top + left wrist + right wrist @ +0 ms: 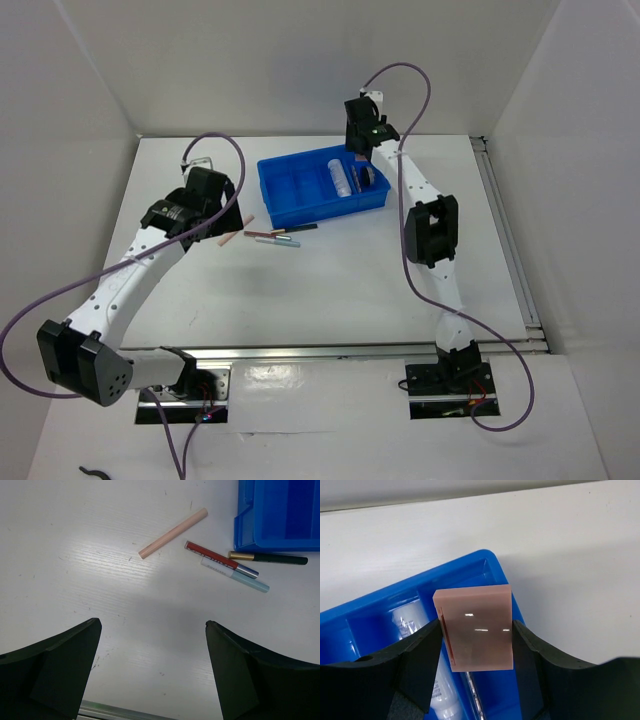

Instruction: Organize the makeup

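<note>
- Two claws, two states: the right claw [476, 630] is closed on the pink square [474, 612], with its pads on the square's two side edges. The left claw [152, 625] is spread wide and holds nothing.
- The pink square hangs above the blue tray [318, 212], near one end corner. The end compartment lies beneath it. The step in hand is probably to lower and release it.
- Tray contents: a clear-white tube [340, 178] lies lengthwise in one compartment, with a round case [368, 178] beside it.
- Four pencils lie on the bench [330, 290], ahead of the left claw and between it and the tray, so the left arm is the nearer.
- The pink pencil [173, 532] lies apart from the others, its long axis slanted.
- The red pencil [220, 560] and the pale blue pencil [235, 575] lie side by side, touching.
- The dark pencil [270, 558] lies just beside the tray's corner.
</note>
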Tool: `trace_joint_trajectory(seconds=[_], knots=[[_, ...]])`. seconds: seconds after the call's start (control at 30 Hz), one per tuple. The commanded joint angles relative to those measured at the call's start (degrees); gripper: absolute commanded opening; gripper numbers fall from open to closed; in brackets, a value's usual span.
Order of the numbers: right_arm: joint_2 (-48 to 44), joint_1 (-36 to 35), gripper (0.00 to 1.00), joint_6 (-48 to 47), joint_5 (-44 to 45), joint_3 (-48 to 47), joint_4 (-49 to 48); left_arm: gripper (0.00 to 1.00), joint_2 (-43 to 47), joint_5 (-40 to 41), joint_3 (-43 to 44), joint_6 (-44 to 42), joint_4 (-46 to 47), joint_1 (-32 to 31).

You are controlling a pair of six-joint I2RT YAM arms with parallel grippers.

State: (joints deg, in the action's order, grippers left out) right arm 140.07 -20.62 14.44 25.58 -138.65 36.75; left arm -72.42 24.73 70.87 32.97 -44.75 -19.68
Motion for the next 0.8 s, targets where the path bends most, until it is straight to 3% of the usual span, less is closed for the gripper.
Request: trace_joint_trajectory(seconds=[0.0,0.27,0.33,0.5,0.6,0.73,0.77], knots=[[0.55,0.32,0.42,-2.65,2.28,-1.98,-7.56,1.0,-0.88,1.11,0.67,-0.89,1.6,0.26],[3.8,0.32,0.43,-4.41,3.16,-1.98,-14.68,1.0,-1.41,1.63,0.67,-1.42,2.13,0.26],[4.42,0.32,0.48,-4.94,2.19,-2.67,-15.92,1.0,-1.41,1.64,0.67,-1.42,2.65,0.26],[6.79,0.32,0.95,-5.65,1.66,-4.08,-15.84,1.0,-2.55,1.64,0.14,-1.42,2.65,0.26],[2.78,0.32,0.95,-5.12,2.19,1.59,-17.14,1.0,-3.07,1.64,0.14,-1.42,2.65,0.26],[-2.69,0.32,0.73,-3.37,2.19,6.37,-18.38,1.0,-3.08,0.59,0.67,-1.42,2.65,0.26],[-3.57,0.32,0.6,-3.36,2.19,6.9,-18.38,1.0,-3.08,0.58,0.67,-1.42,2.65,0.26]])
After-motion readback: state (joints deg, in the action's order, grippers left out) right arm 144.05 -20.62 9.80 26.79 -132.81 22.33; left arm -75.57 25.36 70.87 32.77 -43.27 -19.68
